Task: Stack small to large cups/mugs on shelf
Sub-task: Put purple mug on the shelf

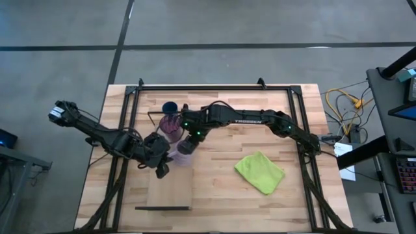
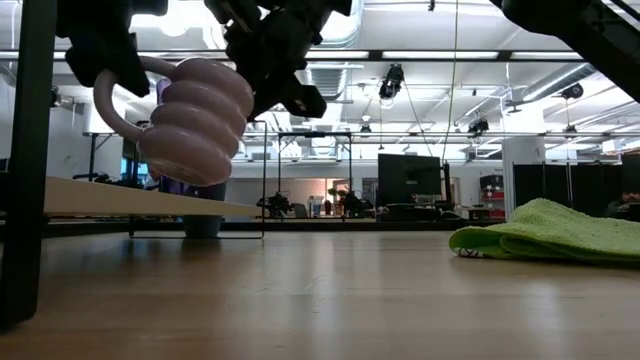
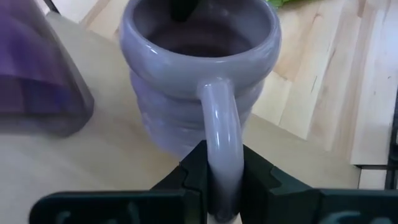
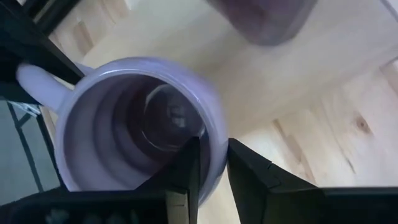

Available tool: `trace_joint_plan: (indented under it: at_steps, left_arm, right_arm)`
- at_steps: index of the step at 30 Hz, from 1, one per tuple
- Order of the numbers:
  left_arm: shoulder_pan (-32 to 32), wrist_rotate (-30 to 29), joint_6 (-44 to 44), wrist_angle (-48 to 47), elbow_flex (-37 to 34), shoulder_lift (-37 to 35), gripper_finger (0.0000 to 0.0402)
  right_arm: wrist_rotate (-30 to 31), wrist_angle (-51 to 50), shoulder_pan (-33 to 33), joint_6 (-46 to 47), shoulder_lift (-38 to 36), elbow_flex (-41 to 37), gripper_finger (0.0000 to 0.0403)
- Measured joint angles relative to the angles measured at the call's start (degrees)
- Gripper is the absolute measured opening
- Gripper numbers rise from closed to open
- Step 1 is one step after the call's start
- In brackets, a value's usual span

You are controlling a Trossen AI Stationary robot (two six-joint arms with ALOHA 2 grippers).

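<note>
The lilac ribbed mug (image 1: 182,149) hangs tilted just above the light wooden shelf board (image 1: 170,188), held by both grippers. In the low view the mug (image 2: 195,120) is clear of the shelf (image 2: 120,198). My left gripper (image 1: 162,162) is shut on its handle and my right gripper (image 1: 190,142) is shut on its rim. The purple tumbler (image 1: 171,127) stands upright on the shelf just beyond the mug. The dark blue cup (image 1: 169,107) stands farther back. My left gripper (image 3: 221,186) pinches the mug's loop handle (image 3: 219,146) between its two fingers, at the handle's outer curve, coming from the table's left. The mug is lifted clear of the shelf and tilted. My right gripper (image 4: 212,168) holds the mug's rim (image 4: 208,146) with one finger inside the mug and one outside, on the side opposite the handle (image 4: 37,81). The fingers come slanting down from the table's right. The mug is clear of the shelf.
A crumpled green cloth (image 1: 260,171) lies on the tabletop to the right, also in the low view (image 2: 545,235). A dark metal frame (image 1: 214,88) runs round the table's edges. Bare tabletop lies between the shelf and the cloth.
</note>
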Motion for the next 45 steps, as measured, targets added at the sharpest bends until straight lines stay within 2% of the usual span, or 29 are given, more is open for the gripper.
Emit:
trace_joint_plan:
  at_steps: [19, 31, 45]
  left_arm:
    - [-1.8, 0.3, -3.6, -1.5, -1.6, 0.9, 0.0033]
    - [-3.3, 1.2, -6.0, -1.4, -2.9, 3.1, 0.0033]
    - [-4.5, 2.5, -6.9, -2.4, -4.7, 3.7, 0.0033]
  right_arm:
    - [0.7, 4.2, 0.4, -0.4, 0.0, -1.1, 0.0066]
    - [3.1, 6.9, 1.5, 1.1, 0.1, -2.0, 0.0066]
    - [2.0, 9.0, 2.1, 2.3, 0.1, -2.6, 0.0101]
